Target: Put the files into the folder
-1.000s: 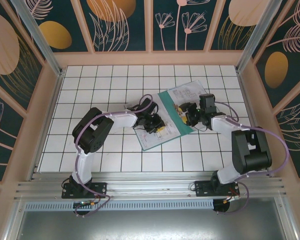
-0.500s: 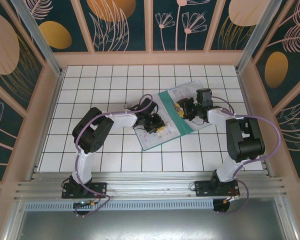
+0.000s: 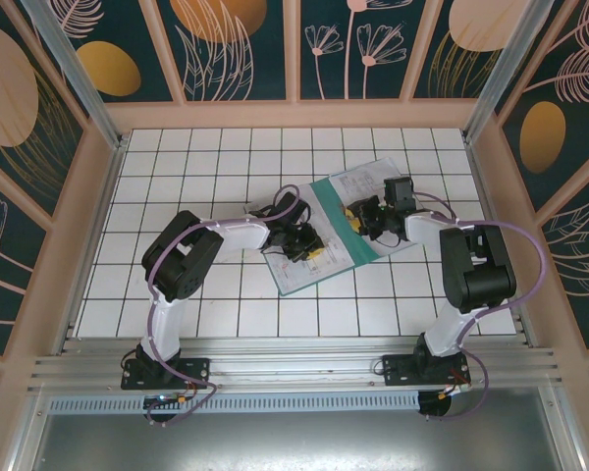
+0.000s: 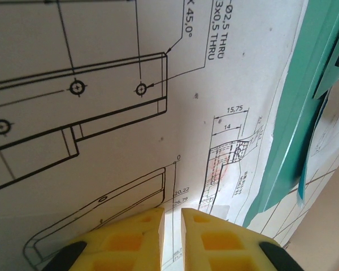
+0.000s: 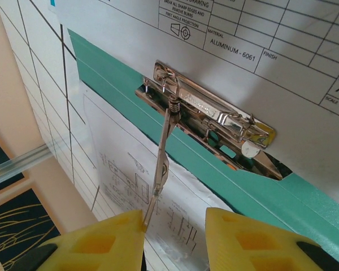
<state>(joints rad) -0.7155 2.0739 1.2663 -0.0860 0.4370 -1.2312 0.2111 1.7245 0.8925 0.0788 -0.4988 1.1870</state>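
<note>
- My left tool (image 4: 172, 217) was nearly shut, its yellow pads empty and resting on a printed sheet of the files (image 4: 101, 141), which lay flat on the teal folder (image 3: 304, 275).
- The folder lay open in the middle of the table (image 3: 206, 157), with more sheets spread on its far half.
- My right tool (image 5: 175, 223) was open, its pads on either side of the raised wire lever (image 5: 161, 164) of the chrome spring clip (image 5: 209, 116) on the folder's spine.
- To do this step well, I judged I should centre the lever between the pads before closing, since it sat hard against one pad and could slip out.
- I would then swing the lever along its hinge instead of dragging it, so the folder did not slide.
- My left tool needed a firm, steady press on the sheet, so the folder did not shift.
- Compared with a second earlier, my right arm had folded in closer, carrying the tool toward the spine, and its jaws had narrowed.
- My left arm and its jaws had not changed, and neither had the folder.
</note>
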